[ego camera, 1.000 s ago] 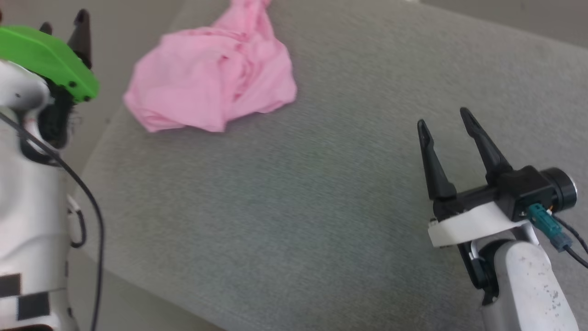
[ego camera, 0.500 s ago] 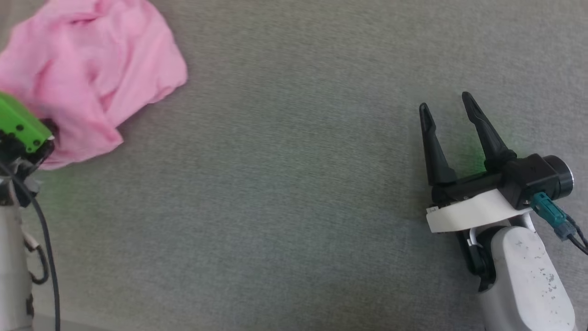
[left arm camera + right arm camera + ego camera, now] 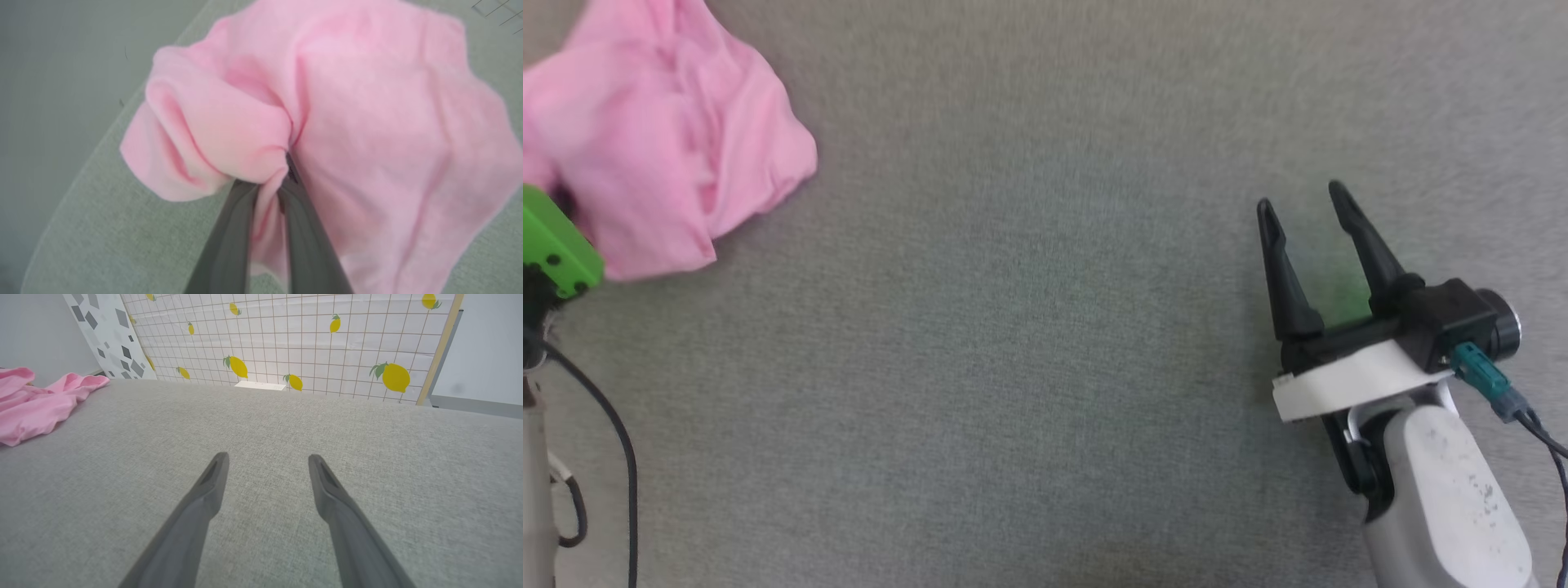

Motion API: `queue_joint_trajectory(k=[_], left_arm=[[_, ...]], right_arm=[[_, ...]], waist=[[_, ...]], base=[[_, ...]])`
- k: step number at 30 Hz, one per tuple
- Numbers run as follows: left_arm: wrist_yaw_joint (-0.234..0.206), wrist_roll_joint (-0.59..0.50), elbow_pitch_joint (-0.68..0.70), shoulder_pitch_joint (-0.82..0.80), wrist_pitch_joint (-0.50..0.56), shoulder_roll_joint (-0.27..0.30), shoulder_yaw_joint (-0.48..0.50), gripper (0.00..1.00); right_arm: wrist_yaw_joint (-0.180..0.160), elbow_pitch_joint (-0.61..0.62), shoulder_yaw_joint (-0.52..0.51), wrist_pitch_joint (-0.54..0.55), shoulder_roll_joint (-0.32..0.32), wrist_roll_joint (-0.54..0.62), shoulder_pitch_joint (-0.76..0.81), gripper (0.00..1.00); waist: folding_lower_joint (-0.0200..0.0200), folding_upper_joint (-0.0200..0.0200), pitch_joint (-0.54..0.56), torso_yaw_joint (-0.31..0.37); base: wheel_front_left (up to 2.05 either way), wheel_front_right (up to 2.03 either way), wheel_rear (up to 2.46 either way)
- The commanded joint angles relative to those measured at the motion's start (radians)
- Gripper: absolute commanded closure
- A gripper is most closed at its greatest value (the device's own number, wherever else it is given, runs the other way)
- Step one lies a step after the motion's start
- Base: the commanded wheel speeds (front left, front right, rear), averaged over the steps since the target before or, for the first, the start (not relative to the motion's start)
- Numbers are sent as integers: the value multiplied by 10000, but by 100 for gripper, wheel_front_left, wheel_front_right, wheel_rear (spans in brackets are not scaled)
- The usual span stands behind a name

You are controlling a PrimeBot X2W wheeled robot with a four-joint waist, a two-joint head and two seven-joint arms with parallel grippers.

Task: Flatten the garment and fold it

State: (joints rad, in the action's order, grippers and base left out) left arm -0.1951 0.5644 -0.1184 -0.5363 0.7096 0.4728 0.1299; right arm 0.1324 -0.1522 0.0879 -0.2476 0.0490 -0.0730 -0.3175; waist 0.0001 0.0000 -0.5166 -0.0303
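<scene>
The light pink garment (image 3: 662,155) lies bunched and wrinkled at the upper left of the head view, on the grey cloth surface (image 3: 1013,367). In the left wrist view my left gripper (image 3: 271,175) is shut on a fold of the garment (image 3: 367,122), near the surface's left edge. In the head view only its green wrist cover (image 3: 556,253) shows, against the cloth. My right gripper (image 3: 1303,208) stands open far to the right, nothing between its fingers (image 3: 212,477). The garment (image 3: 32,404) lies off to the left in the right wrist view.
The grey surface's rounded edge (image 3: 102,134) runs close to the garment on the left, with darker floor beyond. A wall panel with a lemon-print grid (image 3: 306,343) stands past the far edge. Bare grey cloth stretches between the garment and the right gripper.
The head camera has swung, shifting the whole picture. My left gripper stood beside the garment with its fingers bare; now they are buried in the cloth. The right gripper stays open.
</scene>
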Motion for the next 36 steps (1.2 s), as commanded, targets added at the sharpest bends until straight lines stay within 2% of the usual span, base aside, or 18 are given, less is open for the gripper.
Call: queue_joint_trajectory(k=[1, 5, 8, 11, 14, 18, 21, 25, 30, 36], left_arm=[[244, -372, 31, -146, -705, 190, -91, 100], [897, -1072, -64, -601, -2577, 147, -670, 100], [1277, -1521, -53, -1153, -3716, -130, -1292, 100], [1581, -1854, -21, -1752, -4780, -668, -1974, 100], [1802, -2085, -60, -2229, -5774, -1514, -2765, 100], [2107, -2156, -346, -2462, -6471, -2583, -3750, 100], [2342, -2159, -753, -2510, -6757, -3255, -4415, 100], [2476, -2100, -1374, -2452, -6826, -3793, -5123, 100], [2555, -2046, -2209, -2236, -6658, -4044, -5908, 100], [2803, -1658, -3811, -1530, -5205, -4167, -7119, 100]], right_arm=[[-17, -66, -42, -87, 12, -96, 190, 0], [-17, -188, -235, -109, 12, -171, 607, 0], [-17, -257, -386, -114, 12, -197, 1018, 0], [-17, -314, -516, -89, 12, -217, 1411, 0], [-17, -289, -568, 9, 12, -244, 1758, 0], [-17, -146, -588, 141, 12, -261, 2004, 0], [-17, -9, -555, 254, 12, -270, 2110, 0], [-17, 152, -529, 364, 12, -313, 2204, 0], [-17, 220, -477, 434, 12, -368, 2293, 0], [-17, 250, -412, 473, 12, -424, 2368, 0]], waist=[[-1, 0, 1307, 48], [-1, 0, 2304, 231], [-1, 0, 2907, 383], [-1, 0, 3366, 553], [-1, 0, 3800, 856], [-1, 0, 4200, 1346], [-1, 0, 4377, 1773], [-1, 0, 4371, 2272], [-1, 0, 4236, 2795], [-1, 0, 4069, 3198]], base=[[0, 0, 0], [0, 0, 0], [0, 0, 0], [0, 0, 0], [0, 0, 0], [0, 0, 0], [0, 0, 0], [0, 0, 0], [0, 0, 0], [0, 0, 0]])
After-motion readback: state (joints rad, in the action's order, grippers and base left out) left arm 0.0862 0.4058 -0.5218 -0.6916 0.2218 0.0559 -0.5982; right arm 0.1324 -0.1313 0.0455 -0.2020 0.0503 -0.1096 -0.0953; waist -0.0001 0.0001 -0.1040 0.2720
